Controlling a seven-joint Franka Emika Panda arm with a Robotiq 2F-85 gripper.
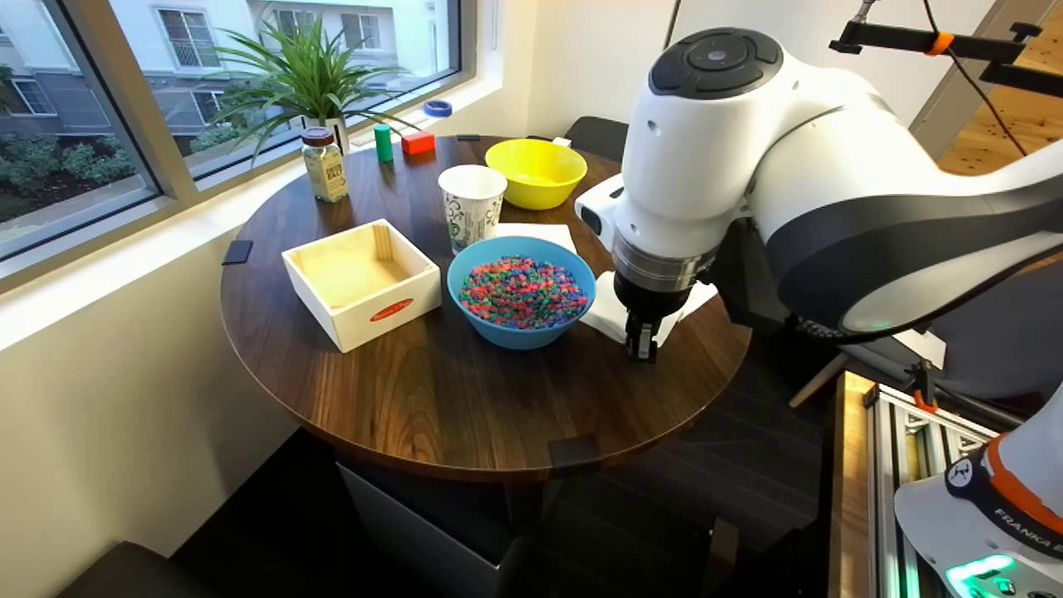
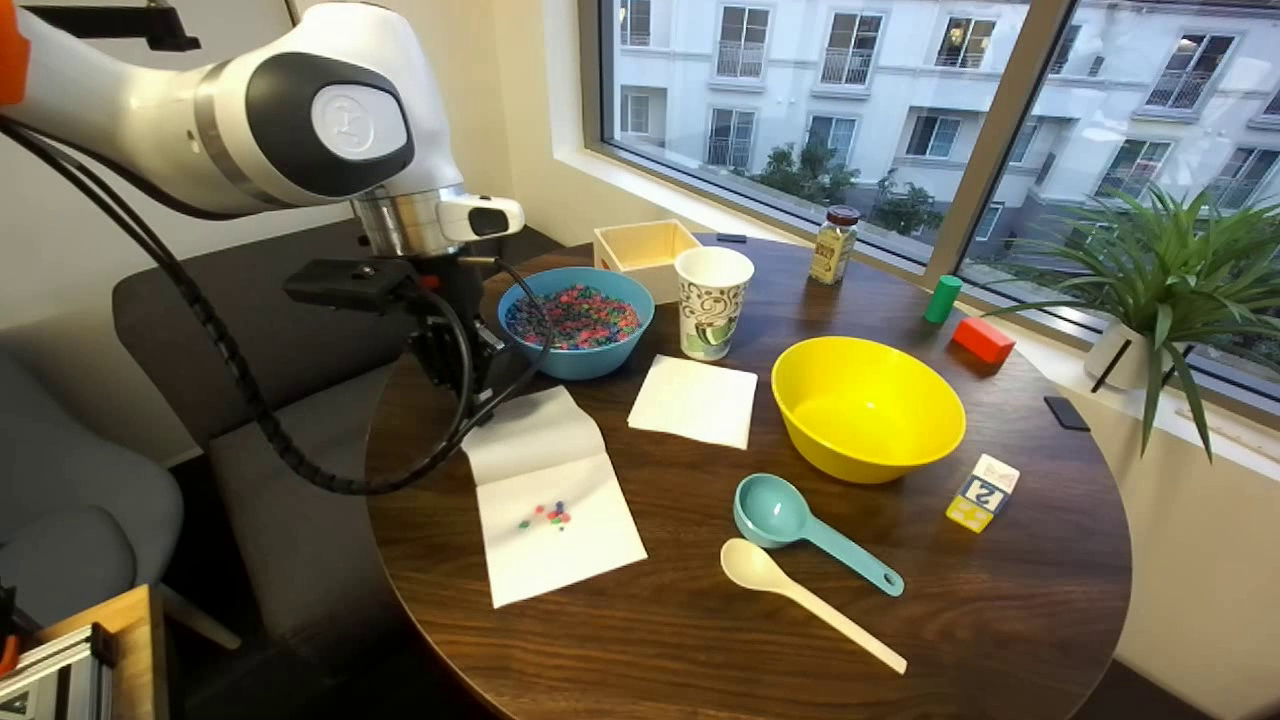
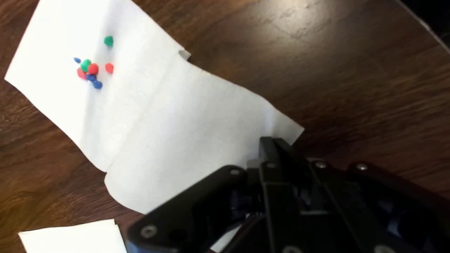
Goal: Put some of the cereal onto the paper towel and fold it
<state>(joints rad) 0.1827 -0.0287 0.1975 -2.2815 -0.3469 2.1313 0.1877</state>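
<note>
Wrist view shows the gripper (image 3: 272,141) clamped on the paper towel (image 3: 182,126) near its corner, so a hasty pull may spill the loose cereal (image 3: 93,69).

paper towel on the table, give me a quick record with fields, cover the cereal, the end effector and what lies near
Paper towel: lying open on the table, creased across
End effector: shut at the edge of the paper towel, apparently pinching it
Cereal on it: a few red, blue and green pieces, on the half away from the end effector
Remaining cereal: heaped in the blue bowl
Fold: not yet made
Nearby: white square napkin, teal scoop, pale spoon, yellow bowl
</note>
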